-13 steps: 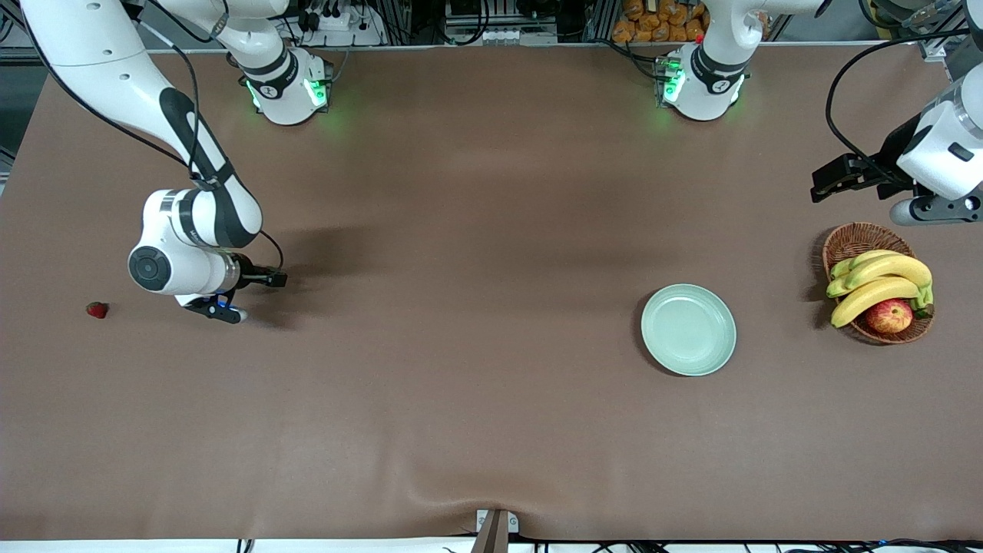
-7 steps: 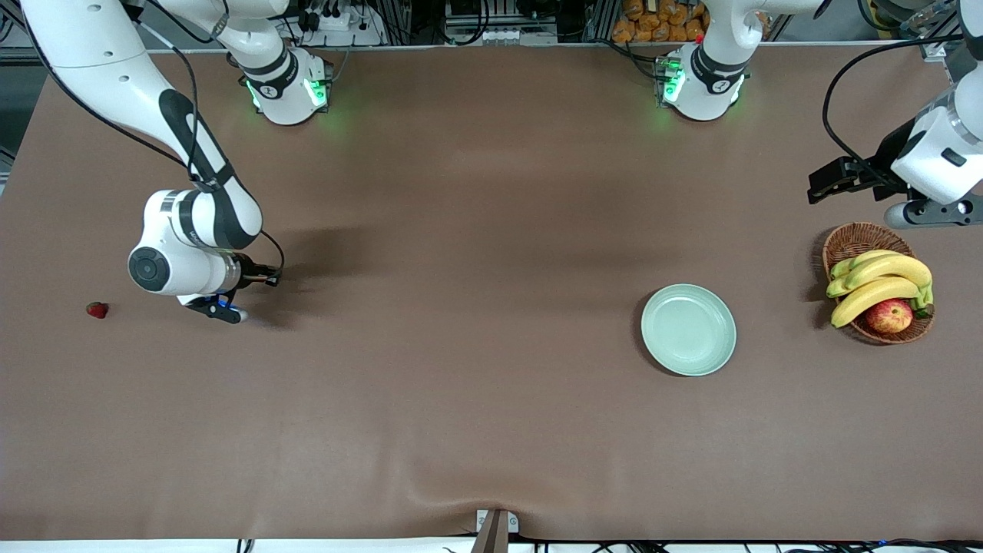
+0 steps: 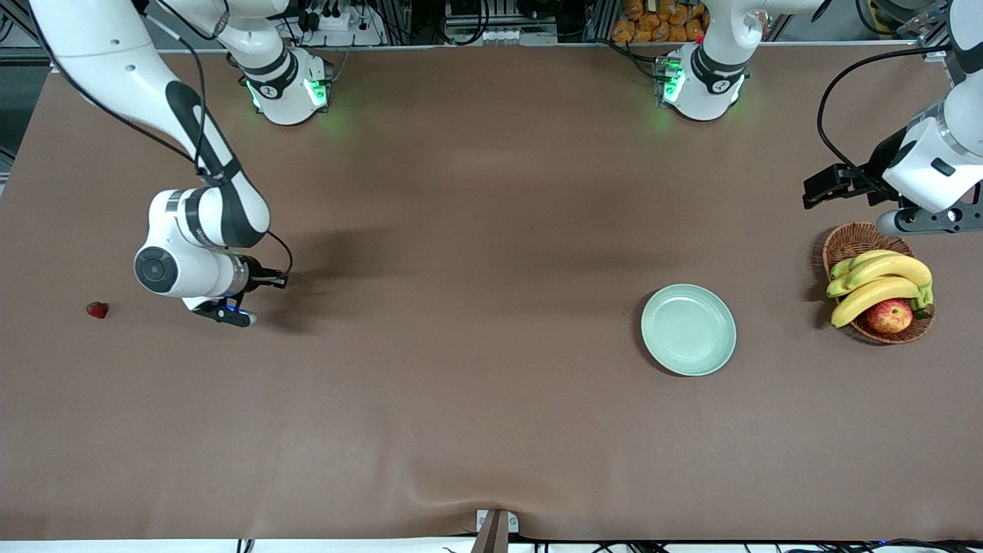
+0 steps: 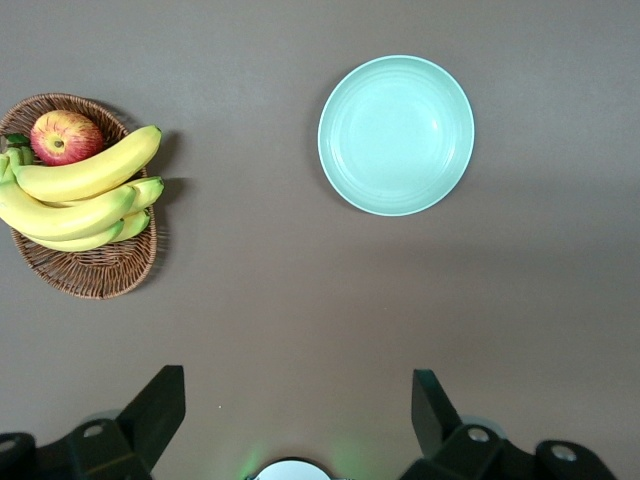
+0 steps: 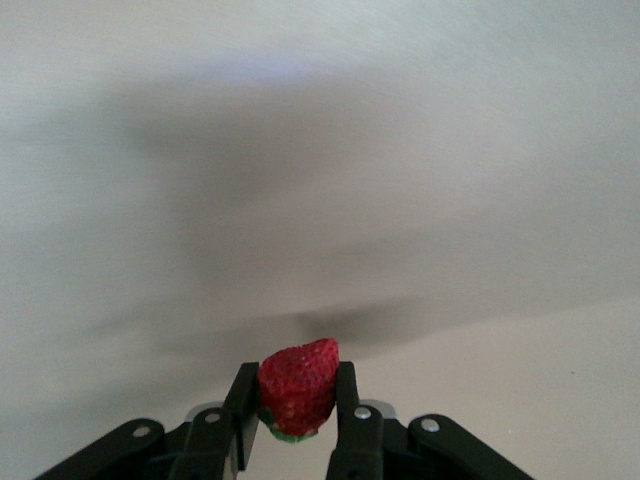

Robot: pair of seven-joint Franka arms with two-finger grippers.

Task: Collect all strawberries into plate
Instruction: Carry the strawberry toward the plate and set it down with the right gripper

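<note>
My right gripper (image 3: 279, 282) is shut on a red strawberry (image 5: 300, 392), which sits between the two black fingers (image 5: 347, 395) in the right wrist view. It hangs over bare table toward the right arm's end. A second strawberry (image 3: 97, 309) lies on the table near that end's edge. The third strawberry is out of view. The pale mint-green plate (image 3: 688, 329) lies empty toward the left arm's end; it also shows in the left wrist view (image 4: 396, 134). My left gripper (image 3: 819, 189) is open and empty, up over the table next to the basket (image 3: 851, 240).
The brown wicker basket holds bananas (image 3: 880, 283) and a red-yellow apple (image 3: 889, 315), beside the plate at the left arm's end; it also shows in the left wrist view (image 4: 95, 270). A small bracket (image 3: 493, 528) sits at the table's near edge.
My right gripper has shifted slightly toward the plate's end with the strawberry in it. My left arm has come down a little. The plate and the loose strawberry have not moved.
</note>
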